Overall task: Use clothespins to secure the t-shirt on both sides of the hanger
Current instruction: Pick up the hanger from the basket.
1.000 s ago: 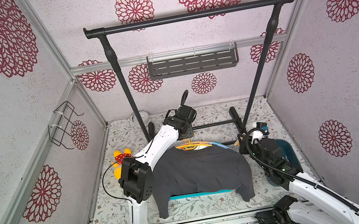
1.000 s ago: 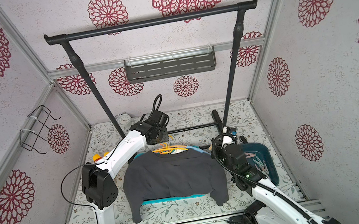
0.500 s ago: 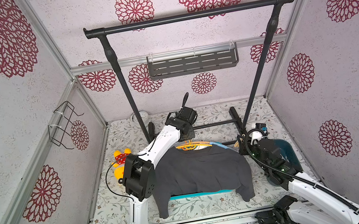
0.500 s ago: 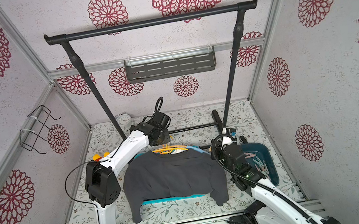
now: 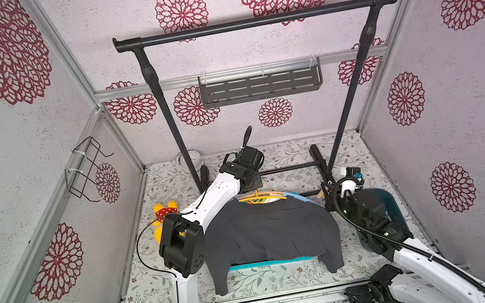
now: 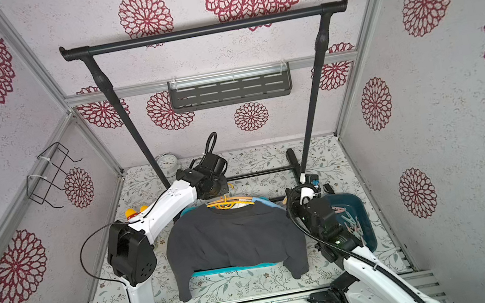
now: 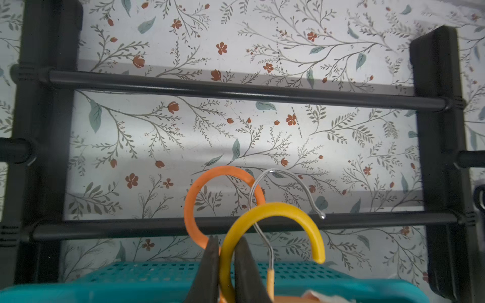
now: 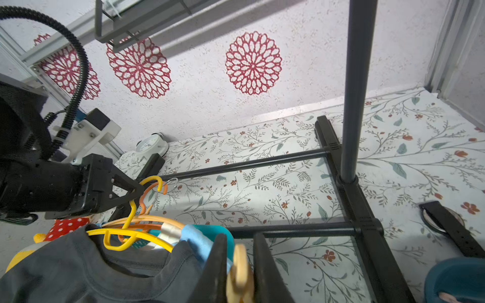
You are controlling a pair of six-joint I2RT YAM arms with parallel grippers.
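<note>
A dark grey t-shirt [image 5: 268, 234] [image 6: 232, 237] lies over a teal basket [image 5: 269, 262], with a yellow hanger [image 5: 259, 199] [image 8: 126, 232] inside its collar. My left gripper [image 7: 227, 251] [image 5: 255, 185] is shut on the yellow hanger's hook [image 7: 275, 212], beside an orange hook [image 7: 210, 178] and a wire hook. At the shirt's right shoulder my right gripper [image 8: 240, 262] [image 5: 325, 193] is shut on a peach-orange clothespin [image 8: 240, 272]. More clothespins [image 6: 351, 224] lie in a dark teal bowl [image 6: 360, 206] to the right.
A black clothes rack [image 5: 256, 21] stands behind, and its base bars [image 7: 236, 91] cross the floral tabletop. A white clock [image 5: 189, 161] sits at the back left and a yellow plush toy [image 5: 164, 210] beside the left arm. A watch [image 8: 443, 217] lies right of the rack's foot.
My left gripper's fingers have closed onto the yellow hanger's hook, and the left arm has shifted slightly. The right arm has stayed still with its clothespin.
</note>
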